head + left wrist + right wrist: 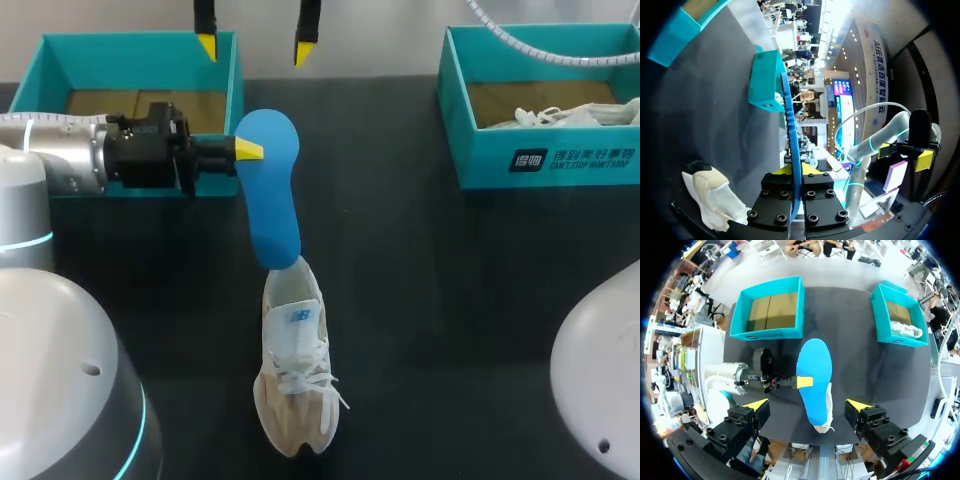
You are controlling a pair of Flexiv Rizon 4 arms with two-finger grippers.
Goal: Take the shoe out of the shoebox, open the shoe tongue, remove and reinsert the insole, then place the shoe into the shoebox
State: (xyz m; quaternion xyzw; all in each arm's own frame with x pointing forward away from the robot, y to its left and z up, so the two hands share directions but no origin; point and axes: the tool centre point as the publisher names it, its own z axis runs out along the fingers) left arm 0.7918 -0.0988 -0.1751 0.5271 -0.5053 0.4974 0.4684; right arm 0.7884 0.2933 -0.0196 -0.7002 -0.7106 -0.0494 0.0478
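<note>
insole (268, 190) step in hand, by the look of it. head view: blue insole clamped at its upper part by left gripper (246, 150), lower end tucked at the heel opening of the shoe (293, 380); shoe upright on the dark table (450, 300), out of the empty shoebox (236, 85). right gripper (255, 46) hanging high above, fingers wide apart, holding nothing. second shoebox (540, 160) off to the right with another shoe inside.

left wrist view: insole seen edge-on, pinched flat between both fingers of the left gripper (794, 200); shoe low beside it.

right wrist view: looking straight down, own fingers spread well apart over insole and shoe.

impossible to tell whether drawing out or feeding back. next move, as a judgement: either lift clear, or slide down toward the toe while steadying the shoe with the free claw to stop tipping.
</note>
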